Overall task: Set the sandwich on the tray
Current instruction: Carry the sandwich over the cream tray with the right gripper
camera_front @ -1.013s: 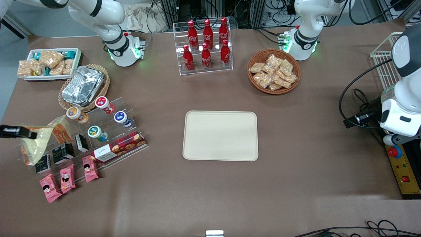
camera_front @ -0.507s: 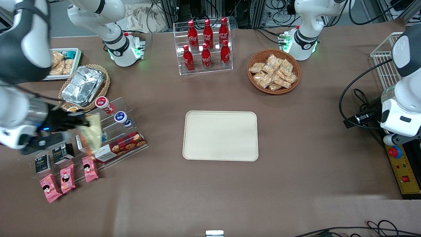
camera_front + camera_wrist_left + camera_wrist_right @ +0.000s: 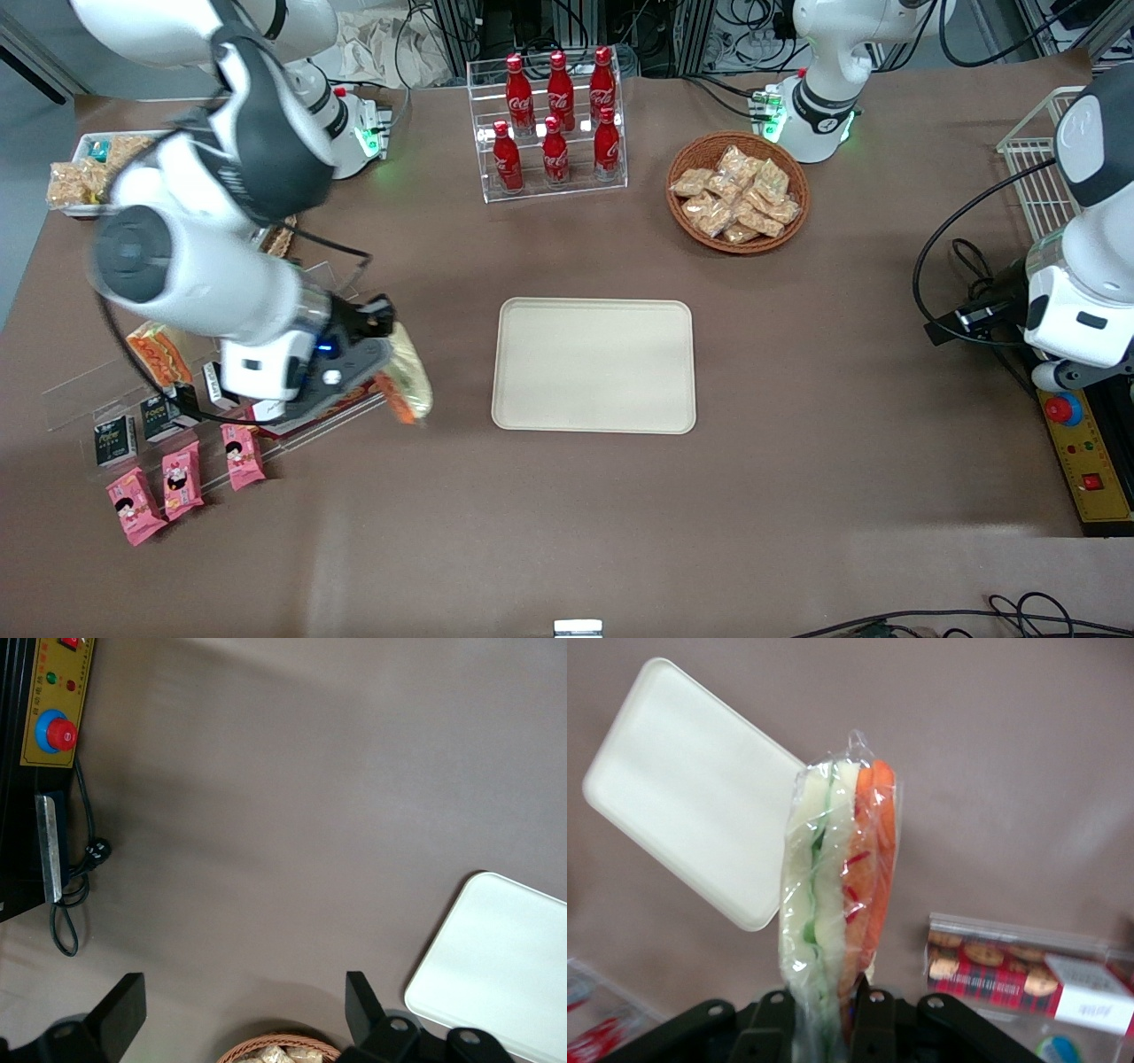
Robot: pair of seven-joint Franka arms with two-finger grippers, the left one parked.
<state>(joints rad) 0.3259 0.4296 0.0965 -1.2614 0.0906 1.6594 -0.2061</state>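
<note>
My right gripper [image 3: 376, 341] is shut on the wrapped wedge sandwich [image 3: 409, 381] and holds it in the air above the table, between the acrylic snack stand and the tray [image 3: 594, 365]. In the right wrist view the sandwich [image 3: 837, 877] stands clamped between the two black fingers [image 3: 873, 1028], pale bread with green and orange layers showing. The cream-beige tray [image 3: 687, 784] lies empty a short way ahead of it. The tray's corner also shows in the left wrist view [image 3: 496, 966].
A second wrapped sandwich [image 3: 159, 353] stays on the acrylic stand [image 3: 80, 390] with a red cookie box [image 3: 1010, 970], black packets and pink snack packets [image 3: 182, 478]. A cola bottle rack [image 3: 554, 124] and a wicker basket of snacks [image 3: 737, 193] stand farther from the camera than the tray.
My right arm has swung from the working arm's end of the table toward the tray, carrying the sandwich off the stand area and across to just beside the tray.
</note>
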